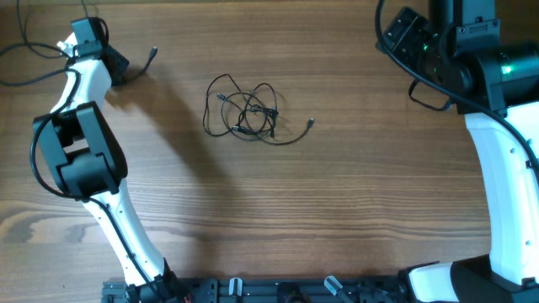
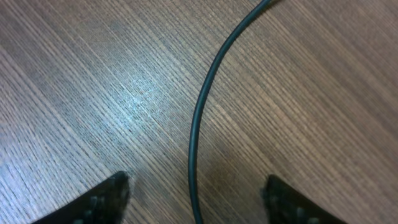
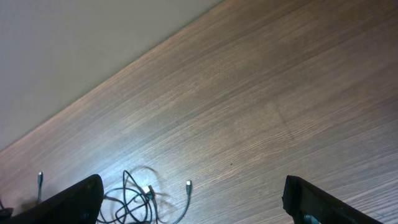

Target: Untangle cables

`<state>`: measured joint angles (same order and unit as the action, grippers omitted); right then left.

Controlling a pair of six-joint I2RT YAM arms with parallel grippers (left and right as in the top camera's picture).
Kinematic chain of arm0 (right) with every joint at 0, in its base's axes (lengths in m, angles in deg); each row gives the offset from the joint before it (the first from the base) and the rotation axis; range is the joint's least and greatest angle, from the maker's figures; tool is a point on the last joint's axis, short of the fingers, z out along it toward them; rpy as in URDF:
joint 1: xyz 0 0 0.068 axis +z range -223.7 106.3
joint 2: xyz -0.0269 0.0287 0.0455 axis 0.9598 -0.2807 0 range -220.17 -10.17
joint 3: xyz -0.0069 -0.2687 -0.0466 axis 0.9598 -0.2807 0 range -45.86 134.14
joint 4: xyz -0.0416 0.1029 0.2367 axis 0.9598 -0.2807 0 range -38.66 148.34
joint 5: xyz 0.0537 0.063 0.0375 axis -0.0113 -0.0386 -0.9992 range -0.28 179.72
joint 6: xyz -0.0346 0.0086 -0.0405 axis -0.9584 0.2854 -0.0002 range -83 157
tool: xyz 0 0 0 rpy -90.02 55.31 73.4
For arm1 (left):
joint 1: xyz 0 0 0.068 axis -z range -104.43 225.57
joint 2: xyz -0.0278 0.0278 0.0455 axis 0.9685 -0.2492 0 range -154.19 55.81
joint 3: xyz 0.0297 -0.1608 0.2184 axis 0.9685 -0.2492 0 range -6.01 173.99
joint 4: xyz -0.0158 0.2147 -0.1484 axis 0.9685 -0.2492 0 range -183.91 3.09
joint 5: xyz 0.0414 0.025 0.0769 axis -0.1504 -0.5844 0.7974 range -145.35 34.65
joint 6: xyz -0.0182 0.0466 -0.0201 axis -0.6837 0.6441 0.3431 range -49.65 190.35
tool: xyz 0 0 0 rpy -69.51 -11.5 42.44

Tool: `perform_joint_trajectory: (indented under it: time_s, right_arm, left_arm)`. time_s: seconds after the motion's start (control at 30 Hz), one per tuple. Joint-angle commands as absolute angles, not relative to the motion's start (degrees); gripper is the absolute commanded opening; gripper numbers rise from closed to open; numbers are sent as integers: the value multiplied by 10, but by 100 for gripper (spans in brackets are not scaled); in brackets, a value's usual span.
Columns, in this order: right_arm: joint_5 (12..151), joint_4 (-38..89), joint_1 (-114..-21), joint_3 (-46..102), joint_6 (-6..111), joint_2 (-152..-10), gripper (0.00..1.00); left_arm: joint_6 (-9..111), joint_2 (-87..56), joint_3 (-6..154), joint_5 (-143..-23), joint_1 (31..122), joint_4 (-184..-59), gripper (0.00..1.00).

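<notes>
The cables lie as a loose tangle of thin black cords in the far middle of the table, with one plug end trailing to the right. They also show at the bottom left of the right wrist view. One more thin black cord lies apart at the far left. It runs on the wood between the open fingers of my left gripper, untouched. My left gripper sits low at the far left. My right gripper is open and empty, raised at the far right, well away from the tangle.
Thicker black arm wiring loops at the far left corner. The table's far edge meets a pale wall. The arm bases and a black rail line the near edge.
</notes>
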<state>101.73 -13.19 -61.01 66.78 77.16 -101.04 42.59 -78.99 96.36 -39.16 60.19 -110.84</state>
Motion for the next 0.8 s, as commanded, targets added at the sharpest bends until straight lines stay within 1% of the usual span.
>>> perform_joint_trajectory:
  time_s: [0.0,0.07,0.1,0.17,0.2,0.27,0.33,0.4,0.5,0.6,0.7,0.77]
  right_arm:
    - [1011,-129,-610,670,762,-1017,94]
    - [1011,-129,-610,670,762,-1017,94]
    - [1012,-129,-610,670,762,-1017,94]
    - [1012,-129,-610,670,762,-1017,94]
    - [1012,-129,-610,670,761,-1017,94]
    - [1011,-129,-610,670,761,-1017,94]
    - [1012,-129,-610,670,761,-1017,95]
    - [1012,-128,-610,670,760,-1017,95]
    - [1012,-124,-610,670,760,-1017,96]
    - [1012,-124,-610,670,759,-1017,96]
    - [1012,-123,-610,670,757,-1017,97]
    - [1012,-123,-610,670,757,-1017,96]
  left_arm:
    - [440,-803,963,-374,600,-1109,68]
    - [447,-810,963,-374,600,-1116,67]
    - [446,-818,963,-375,600,-1120,63]
    - [446,-828,963,-374,600,-1130,52]
    - [446,-829,963,-375,599,-1138,35]
    - [446,-829,963,-374,599,-1142,24]
    - [446,-829,963,-374,599,-1155,5]
    - [441,-820,963,-375,599,-1182,4]
    - [395,-784,963,-375,600,-1224,4]
    - [394,-737,963,-375,600,-1246,4]
    - [346,-687,963,-375,598,-1268,4]
    - [338,-664,963,-375,598,-1272,4]
